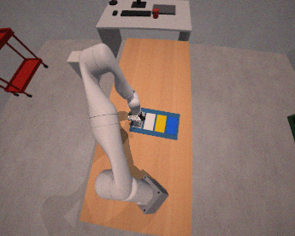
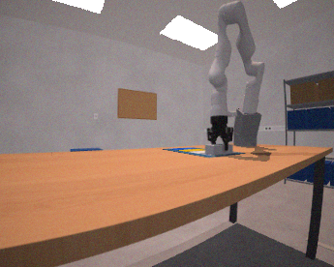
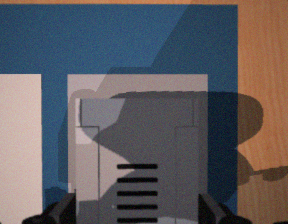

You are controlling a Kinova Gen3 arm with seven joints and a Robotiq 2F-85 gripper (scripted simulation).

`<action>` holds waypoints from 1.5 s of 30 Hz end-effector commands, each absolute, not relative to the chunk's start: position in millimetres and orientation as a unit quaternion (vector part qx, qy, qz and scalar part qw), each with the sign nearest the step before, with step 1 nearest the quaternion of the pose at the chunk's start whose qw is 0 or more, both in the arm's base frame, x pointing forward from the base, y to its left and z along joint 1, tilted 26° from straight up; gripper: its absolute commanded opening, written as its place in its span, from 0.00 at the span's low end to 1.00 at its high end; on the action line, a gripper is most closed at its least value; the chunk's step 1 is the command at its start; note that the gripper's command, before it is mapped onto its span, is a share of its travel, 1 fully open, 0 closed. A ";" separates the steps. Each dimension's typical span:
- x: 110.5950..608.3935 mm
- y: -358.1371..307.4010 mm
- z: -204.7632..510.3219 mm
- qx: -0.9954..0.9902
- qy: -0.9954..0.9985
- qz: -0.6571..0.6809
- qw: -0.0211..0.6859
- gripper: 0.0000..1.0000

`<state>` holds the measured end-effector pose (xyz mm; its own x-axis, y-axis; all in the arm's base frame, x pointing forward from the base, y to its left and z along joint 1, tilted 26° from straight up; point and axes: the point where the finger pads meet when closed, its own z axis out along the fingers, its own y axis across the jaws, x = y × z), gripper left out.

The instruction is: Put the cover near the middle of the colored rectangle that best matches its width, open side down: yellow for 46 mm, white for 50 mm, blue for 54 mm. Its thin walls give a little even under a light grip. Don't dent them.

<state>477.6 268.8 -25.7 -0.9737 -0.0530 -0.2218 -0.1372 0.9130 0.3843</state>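
Observation:
The cover is a grey box with several black slots. It sits on the dark blue mat, beside the white rectangle. My gripper is straight above it, with one finger at each side wall, partly closed in and still open. Only the fingertips show at the bottom of the wrist view, and I cannot tell whether they touch the walls. From above, the gripper is at the mat's left end, and the white, yellow and blue rectangles lie to its right. In the side view the cover rests on the table under the gripper.
The long wooden table holds the arm's base at its near end. A grey desk with a keyboard and a red cup stands beyond the far end. A red cart stands at the left, and shelves at the right.

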 end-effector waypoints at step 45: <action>480.7 268.3 -25.5 -0.051 0.972 0.201 0.108 0.01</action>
<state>477.8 268.6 -25.5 -0.9737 -0.0523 -0.2219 -0.1367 0.9129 0.3847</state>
